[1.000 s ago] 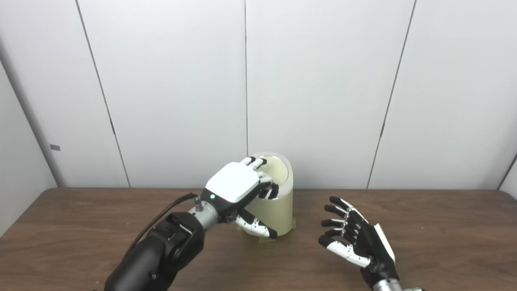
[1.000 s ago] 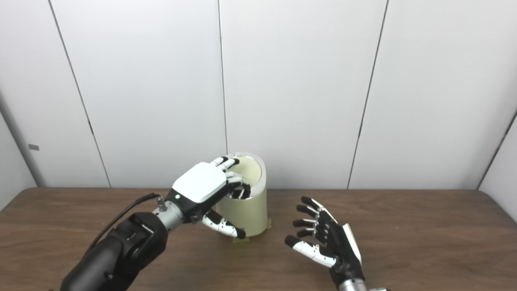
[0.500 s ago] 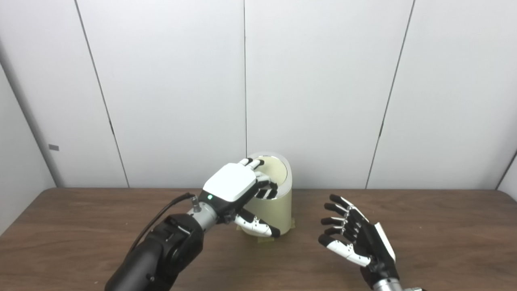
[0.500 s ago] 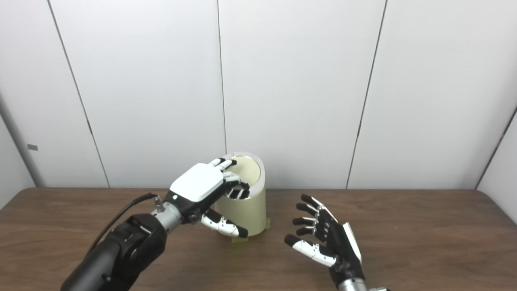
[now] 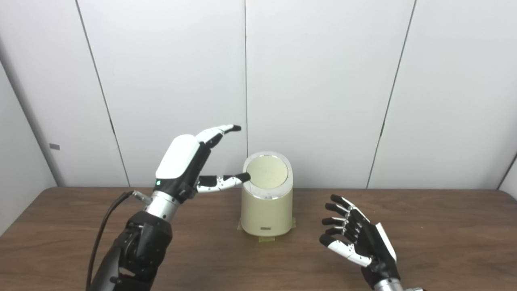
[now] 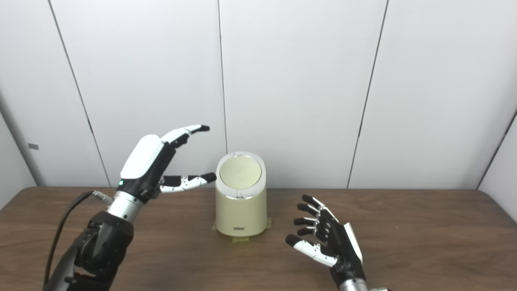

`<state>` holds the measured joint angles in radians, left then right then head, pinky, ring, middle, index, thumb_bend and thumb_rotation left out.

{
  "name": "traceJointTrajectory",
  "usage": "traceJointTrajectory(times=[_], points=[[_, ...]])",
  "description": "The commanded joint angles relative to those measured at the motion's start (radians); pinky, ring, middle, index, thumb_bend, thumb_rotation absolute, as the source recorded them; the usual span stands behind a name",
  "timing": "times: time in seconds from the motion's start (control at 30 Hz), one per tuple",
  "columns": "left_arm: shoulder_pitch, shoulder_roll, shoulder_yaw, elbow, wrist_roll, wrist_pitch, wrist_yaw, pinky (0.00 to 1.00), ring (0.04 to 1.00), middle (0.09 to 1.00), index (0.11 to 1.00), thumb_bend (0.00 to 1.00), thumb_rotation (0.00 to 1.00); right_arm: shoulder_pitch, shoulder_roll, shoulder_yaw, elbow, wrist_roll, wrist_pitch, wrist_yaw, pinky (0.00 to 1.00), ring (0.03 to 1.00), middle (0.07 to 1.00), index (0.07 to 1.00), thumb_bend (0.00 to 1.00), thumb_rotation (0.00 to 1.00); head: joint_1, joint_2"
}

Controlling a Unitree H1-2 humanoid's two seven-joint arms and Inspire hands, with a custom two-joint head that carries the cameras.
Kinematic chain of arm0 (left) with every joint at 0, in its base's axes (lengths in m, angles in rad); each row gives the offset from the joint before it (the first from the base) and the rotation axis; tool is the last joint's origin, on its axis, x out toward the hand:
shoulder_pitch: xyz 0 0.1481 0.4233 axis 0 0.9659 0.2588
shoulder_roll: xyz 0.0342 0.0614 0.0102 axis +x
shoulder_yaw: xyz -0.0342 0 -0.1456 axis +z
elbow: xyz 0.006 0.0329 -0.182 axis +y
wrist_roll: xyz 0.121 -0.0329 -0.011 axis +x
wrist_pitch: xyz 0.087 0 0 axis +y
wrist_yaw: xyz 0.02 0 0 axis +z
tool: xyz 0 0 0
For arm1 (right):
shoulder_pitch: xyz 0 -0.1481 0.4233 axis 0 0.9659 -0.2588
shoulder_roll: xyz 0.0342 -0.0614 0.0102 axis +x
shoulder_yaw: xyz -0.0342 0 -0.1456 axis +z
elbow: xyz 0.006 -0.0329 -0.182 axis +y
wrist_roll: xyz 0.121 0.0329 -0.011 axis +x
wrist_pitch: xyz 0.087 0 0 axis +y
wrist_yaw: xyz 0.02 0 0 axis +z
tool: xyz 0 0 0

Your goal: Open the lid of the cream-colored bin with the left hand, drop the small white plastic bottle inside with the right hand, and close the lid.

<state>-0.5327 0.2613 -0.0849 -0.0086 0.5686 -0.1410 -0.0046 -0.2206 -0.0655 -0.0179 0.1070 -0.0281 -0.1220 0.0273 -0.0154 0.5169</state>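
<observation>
The cream-colored bin (image 5: 266,210) stands on the brown table near the back wall, with its round slanted lid (image 5: 267,173) shut. My left hand (image 5: 181,161) is open, raised to the left of the bin, with its thumb tip near the lid's left rim. My right hand (image 5: 357,242) is open and empty, palm turned left, low over the table to the right of the bin. No white plastic bottle shows in either view.
The table (image 5: 424,234) runs to a white panelled wall right behind the bin. Pieces of tape (image 5: 266,239) show under the bin's base. A black cable (image 5: 107,218) hangs from my left wrist.
My left hand has lifted off the bin's top and moved up and to the left. The lid now shows whole and shut. My right hand has not moved.
</observation>
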Motion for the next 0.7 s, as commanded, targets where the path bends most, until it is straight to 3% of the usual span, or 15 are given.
traceJointTrajectory(times=[0.0, 0.1, 0.3, 0.43, 0.57, 0.67], points=[[0.013, -0.030, 0.032, -0.035, -0.064, -0.023, 0.048, 0.79, 0.865, 0.868, 0.889, 0.67, 0.34, -0.025, -0.004, -0.007, -0.032, 0.011, -0.015, -0.003, 0.56, 0.671, 0.798, 0.835, 0.85, 0.37, 0.001, 0.000], [0.071, -0.058, 0.066, -0.043, -0.156, -0.023, 0.055, 0.81, 0.862, 0.868, 0.892, 0.68, 0.31, -0.024, -0.005, -0.008, -0.032, 0.007, -0.016, -0.005, 0.56, 0.671, 0.798, 0.835, 0.85, 0.37, 0.003, 0.002], [0.215, -0.110, 0.127, -0.071, -0.359, 0.051, 0.021, 0.71, 0.802, 0.832, 0.874, 0.72, 0.33, -0.022, -0.006, -0.012, -0.033, 0.004, -0.020, -0.011, 0.56, 0.668, 0.795, 0.831, 0.85, 0.37, 0.006, 0.003], [0.282, -0.112, 0.149, -0.049, -0.409, 0.040, 0.023, 0.63, 0.749, 0.811, 0.859, 0.71, 0.30, -0.021, -0.006, -0.016, -0.030, 0.001, -0.032, -0.017, 0.55, 0.666, 0.790, 0.822, 0.85, 0.36, 0.007, 0.006], [0.319, -0.112, 0.160, -0.029, -0.438, 0.024, 0.025, 0.60, 0.713, 0.786, 0.841, 0.71, 0.33, -0.017, -0.008, -0.016, -0.036, 0.001, -0.033, -0.018, 0.56, 0.669, 0.790, 0.820, 0.85, 0.36, 0.009, 0.008], [0.334, -0.116, 0.160, -0.030, -0.468, 0.047, 0.013, 0.56, 0.692, 0.771, 0.842, 0.70, 0.33, -0.015, -0.011, -0.020, -0.031, 0.008, -0.038, -0.017, 0.57, 0.674, 0.791, 0.819, 0.85, 0.35, 0.011, 0.010]])
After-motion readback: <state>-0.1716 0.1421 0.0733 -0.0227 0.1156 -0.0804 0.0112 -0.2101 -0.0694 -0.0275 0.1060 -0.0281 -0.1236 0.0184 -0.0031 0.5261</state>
